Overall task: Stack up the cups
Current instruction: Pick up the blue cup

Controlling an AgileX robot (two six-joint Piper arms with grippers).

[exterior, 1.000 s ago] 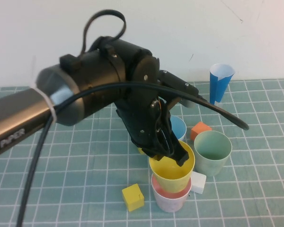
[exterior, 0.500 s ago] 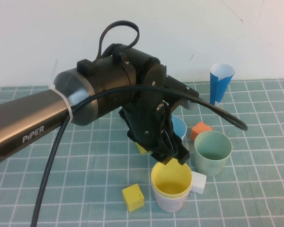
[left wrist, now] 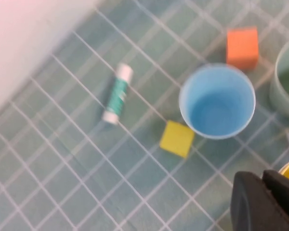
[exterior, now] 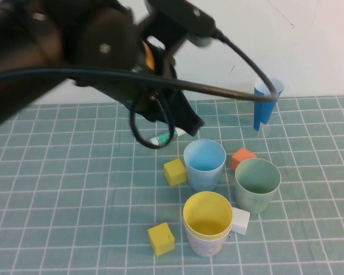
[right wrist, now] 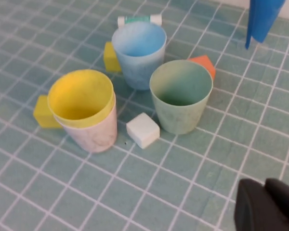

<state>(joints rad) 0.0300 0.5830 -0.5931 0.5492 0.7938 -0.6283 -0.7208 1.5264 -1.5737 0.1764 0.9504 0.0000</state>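
Stacking is one cup in: yellow cup [exterior: 207, 215] sits nested inside the pink cup [exterior: 205, 243] at the near edge of the counter [exterior: 74, 229], upright, rims nearly level. White cube [exterior: 239, 220] touches the stack's right side; a yellow cube [exterior: 161, 239] lies just left of it. Green cup [exterior: 257, 184] stands loose behind and to the right, blue cup [exterior: 204, 164] loose behind the stack with a second yellow cube [exterior: 175, 172] against its left and an orange cube [exterior: 242, 157] between blue and green. Farther back lie a glue stick [exterior: 165, 137] and a blue paper cone [exterior: 266, 102].

Left pincer [left wrist: 272, 202] is closed and empty, raised above the counter behind the blue cup. Right pincer [right wrist: 265, 207] is closed, empty, in motion off to the right.

Next, probably: open the right pincer, take the blue or green cup by the rim, and lower it straight into the yellow one.

Versus a second ago: yellow cup was gripped above the pink one; now it is released and seated, and the arm has lifted back.
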